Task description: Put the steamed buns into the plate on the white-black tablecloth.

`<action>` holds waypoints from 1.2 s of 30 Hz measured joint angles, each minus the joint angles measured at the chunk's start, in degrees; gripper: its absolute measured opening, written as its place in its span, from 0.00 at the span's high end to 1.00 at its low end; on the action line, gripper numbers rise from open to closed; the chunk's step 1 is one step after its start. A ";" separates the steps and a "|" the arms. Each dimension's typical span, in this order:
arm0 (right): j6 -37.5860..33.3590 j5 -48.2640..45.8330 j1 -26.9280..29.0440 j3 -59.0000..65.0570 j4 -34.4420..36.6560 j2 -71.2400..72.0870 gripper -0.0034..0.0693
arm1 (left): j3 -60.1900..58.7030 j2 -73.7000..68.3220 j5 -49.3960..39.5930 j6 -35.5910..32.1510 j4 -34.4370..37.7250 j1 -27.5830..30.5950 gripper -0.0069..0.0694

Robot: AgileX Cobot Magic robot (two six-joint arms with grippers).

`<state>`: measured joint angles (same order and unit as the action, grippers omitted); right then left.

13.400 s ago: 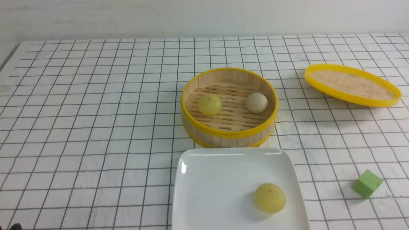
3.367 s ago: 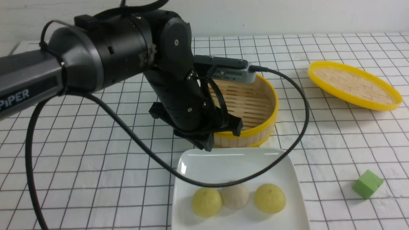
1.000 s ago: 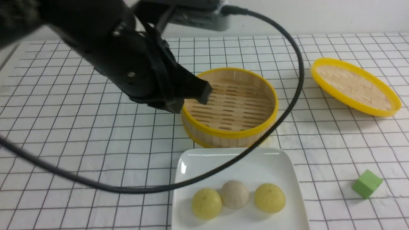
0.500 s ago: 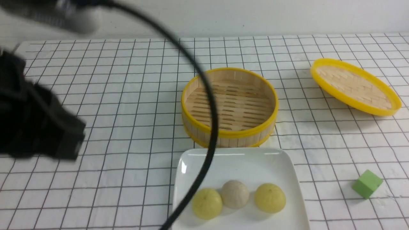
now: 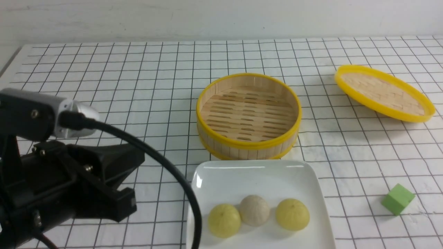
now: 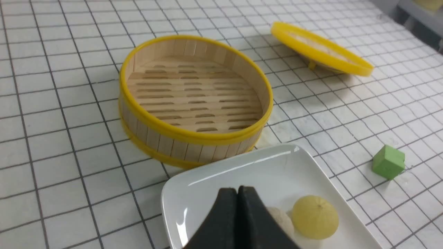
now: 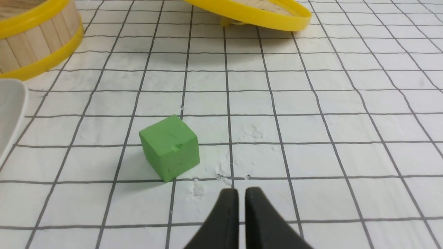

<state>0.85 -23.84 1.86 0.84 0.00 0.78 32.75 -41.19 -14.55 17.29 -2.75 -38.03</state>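
White plate (image 5: 259,176) near the front edge of the desk, all three buns on it: yellow bun on the left (image 5: 224,220), pale bun in the middle (image 5: 254,210), yellow bun on the right (image 5: 292,214). They sit in a row along the plate's near side, the left one and the pale one touching or nearly so, the right one just apart. Steamer basket (image 5: 248,116) just behind the plate, nothing in it. By my read the job's basically done, so the step in hand is clearing out.

How to do that well: keep the left arm low-risk, i.e. pull out leftwards, away from the plate rim, and mind the black cable (image 5: 166,173) that curves across the plate's left edge. A snag there could nudge the plate or roll a bun off.

Left pincer (image 6: 238,193): tips pressed together, nothing held. In the front view it sits low at the left, w/ the buns to its right. Wrist cam looks over the tips at the pale bun and the right yellow bun, both just beyond them.

Right pincer (image 7: 238,195): tips nearly together, thin gap, holding nothing. It hovers over the checked cloth (image 7: 346,121) at the near right, green cube (image 7: 170,152) just ahead of it, and the lid (image 7: 249,10) far behind. Buns well off to its left, out of its cam.
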 joint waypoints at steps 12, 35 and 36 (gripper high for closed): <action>0.00 0.00 0.00 0.00 0.00 0.00 0.87 | -0.35 0.00 -0.30 0.18 -0.05 0.00 0.90; 0.00 0.04 0.00 0.00 0.00 0.00 0.84 | -30.73 36.45 -1.77 -1.15 -5.66 32.54 0.88; 0.00 0.04 0.00 0.00 0.00 0.00 0.84 | -30.99 36.45 -1.77 -1.15 -5.73 32.54 0.88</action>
<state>0.85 -23.80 1.86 0.84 0.00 0.78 1.76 -4.75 -16.32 16.14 -8.48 -5.48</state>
